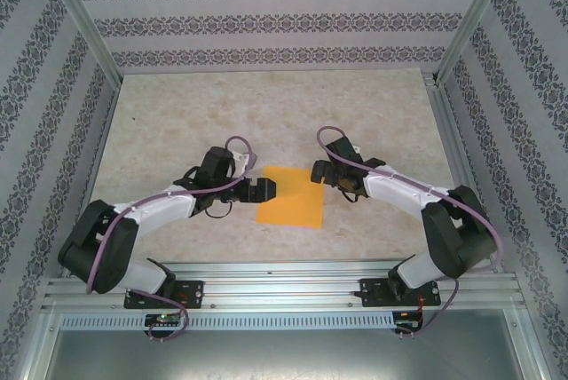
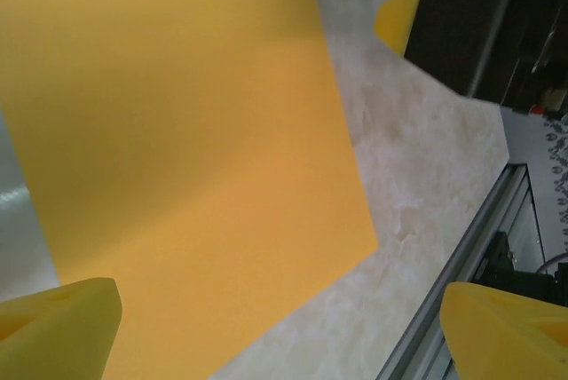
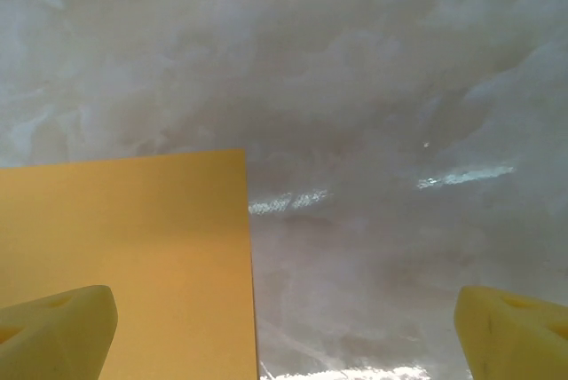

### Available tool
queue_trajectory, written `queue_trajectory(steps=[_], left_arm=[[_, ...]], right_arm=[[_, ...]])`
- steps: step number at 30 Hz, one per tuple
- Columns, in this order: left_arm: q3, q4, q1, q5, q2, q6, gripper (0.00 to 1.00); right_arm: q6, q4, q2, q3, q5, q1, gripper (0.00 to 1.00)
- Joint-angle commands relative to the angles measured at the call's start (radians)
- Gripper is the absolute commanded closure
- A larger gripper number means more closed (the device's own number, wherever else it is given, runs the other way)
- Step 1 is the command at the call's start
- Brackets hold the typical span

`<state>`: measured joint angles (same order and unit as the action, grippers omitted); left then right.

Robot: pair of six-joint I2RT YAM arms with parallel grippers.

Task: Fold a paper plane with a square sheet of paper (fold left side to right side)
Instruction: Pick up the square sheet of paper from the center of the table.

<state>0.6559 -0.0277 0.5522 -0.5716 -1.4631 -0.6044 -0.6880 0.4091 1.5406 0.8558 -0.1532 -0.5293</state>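
- Two pincers, both spread wide, neither holding anything.
- Left gripper [image 1: 260,189]: jaws wide apart, tip at the left edge of the square sheet of paper [image 1: 291,196]. In its wrist view one yellow fingertip sits over the sheet and the other over the table edge by the rail, with nothing pinched.
- Right gripper [image 1: 318,173]: jaws fully spread, empty, at the sheet's far right corner. Its wrist view has one yellow pad [image 3: 53,331] over the paper and the other over bare table.
- Sheet lies flat on the table [image 1: 266,105], between the two grippers, near the front rail [image 1: 284,275].
- Progress: judged at the very start. No crease, no lifted edge, outline a plain four-sided shape. The left-to-right fold and every later fold are not yet done.
- Materials: paper is thin, matte, plain orange-yellow, with crisp straight edges. Tabletop is pale marbled beige, smooth and slightly glossy. Rail is ribbed aluminium. Walls carry patterned wallpaper.
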Motion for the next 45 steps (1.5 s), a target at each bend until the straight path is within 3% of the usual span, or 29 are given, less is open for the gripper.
queue_trajectory(steps=[1, 9, 21, 32, 35, 41, 45], left_arm=[[0.037, -0.085, 0.038, -0.027, -0.082, -0.069, 0.07], [0.062, -0.118, 0.088, -0.008, -0.221, -0.094, 0.07], [0.062, -0.074, 0.094, 0.025, -0.230, -0.067, 0.07], [0.056, -0.080, 0.094, 0.032, -0.227, -0.069, 0.07], [0.053, -0.088, 0.094, 0.027, -0.217, -0.072, 0.07], [0.047, -0.103, 0.091, 0.030, -0.144, -0.074, 0.06], [0.052, -0.059, 0.063, 0.036, -0.047, -0.063, 0.05]], right_arm=[[-0.064, 0.030, 0.064, 0.067, -0.027, -0.035, 0.02], [-0.139, -0.008, 0.157, 0.087, 0.011, -0.107, 0.02], [-0.191, -0.133, 0.129, 0.043, 0.204, -0.153, 0.08], [-0.119, -0.116, 0.094, 0.070, 0.251, -0.155, 0.16], [-0.093, -0.110, 0.095, 0.072, 0.254, -0.148, 0.22], [-0.073, -0.160, 0.091, 0.050, 0.328, -0.125, 0.45], [-0.059, -0.230, 0.056, 0.005, 0.366, -0.092, 0.56]])
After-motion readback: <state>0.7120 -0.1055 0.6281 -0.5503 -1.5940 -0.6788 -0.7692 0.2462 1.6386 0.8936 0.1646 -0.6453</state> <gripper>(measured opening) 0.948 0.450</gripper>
